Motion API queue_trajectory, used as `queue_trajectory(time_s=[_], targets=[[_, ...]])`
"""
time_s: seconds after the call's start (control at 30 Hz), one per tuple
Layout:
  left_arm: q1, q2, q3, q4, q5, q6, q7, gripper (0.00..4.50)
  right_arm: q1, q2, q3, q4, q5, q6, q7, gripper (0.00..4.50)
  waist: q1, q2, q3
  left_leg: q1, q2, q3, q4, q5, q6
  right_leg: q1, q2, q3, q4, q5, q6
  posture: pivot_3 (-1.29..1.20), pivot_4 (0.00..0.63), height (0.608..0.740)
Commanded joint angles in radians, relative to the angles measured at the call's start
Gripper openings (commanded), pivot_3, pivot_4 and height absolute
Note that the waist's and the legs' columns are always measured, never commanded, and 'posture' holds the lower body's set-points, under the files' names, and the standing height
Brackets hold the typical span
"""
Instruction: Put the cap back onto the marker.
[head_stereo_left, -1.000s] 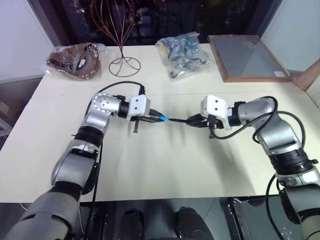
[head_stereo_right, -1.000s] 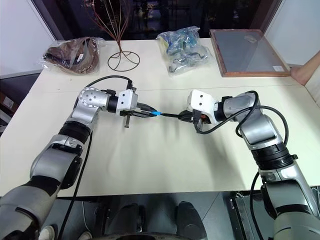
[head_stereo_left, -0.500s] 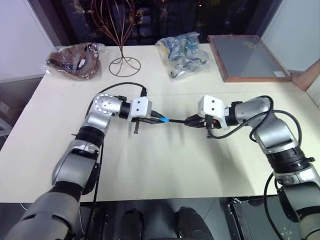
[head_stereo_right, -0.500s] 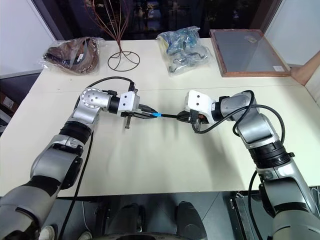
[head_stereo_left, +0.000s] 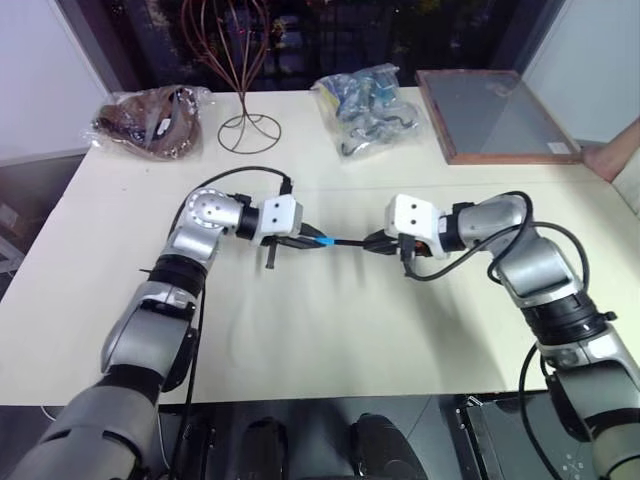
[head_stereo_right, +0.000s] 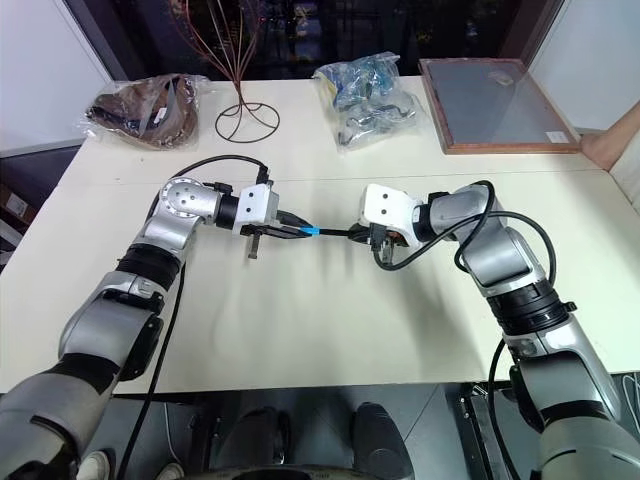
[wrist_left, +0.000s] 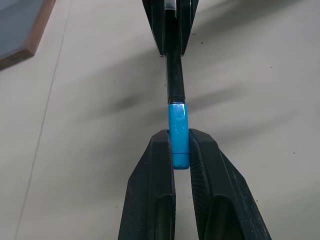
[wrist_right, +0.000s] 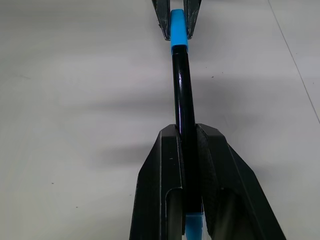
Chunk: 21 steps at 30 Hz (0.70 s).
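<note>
Left gripper (wrist_left: 181, 150) pinched on cap (wrist_left: 178, 134), right gripper (wrist_right: 190, 145) clamped on marker (wrist_right: 183, 90), cap seated on marker's end, above table (head_stereo_left: 330, 340).

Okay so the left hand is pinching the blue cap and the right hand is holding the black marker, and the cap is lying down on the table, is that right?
Not quite. The cap is held up off the table, against the marker end, as the left wrist view shows. The rest holds.

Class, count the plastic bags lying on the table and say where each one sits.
2. A bag of brown items lies at the far left corner; a bag of blue items lies at the far edge, beside the framed board.
</note>
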Motion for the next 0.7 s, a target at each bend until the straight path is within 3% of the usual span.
queue_trajectory(time_s=[0.03,0.7], targets=[[0.000,-0.016,-0.011,-0.046,-0.008,0.004,-0.016,0.00,-0.037,0.017,-0.004,-0.023,-0.008,-0.029,-0.027,0.02,0.000,0.000,0.000,0.000,0.000,0.000,0.000,0.000,0.000,0.000,0.000,0.000,0.000,0.000,0.000,0.00,0.150,0.740],[0.008,-0.038,0.020,-0.090,-0.058,0.051,-0.052,0.00,-0.039,0.065,0.000,-0.042,-0.066,-0.064,-0.075,0.02,0.000,0.000,0.000,0.000,0.000,0.000,0.003,0.000,0.000,-0.003,0.000,0.000,0.007,0.000,0.000,0.00,0.150,0.740]])
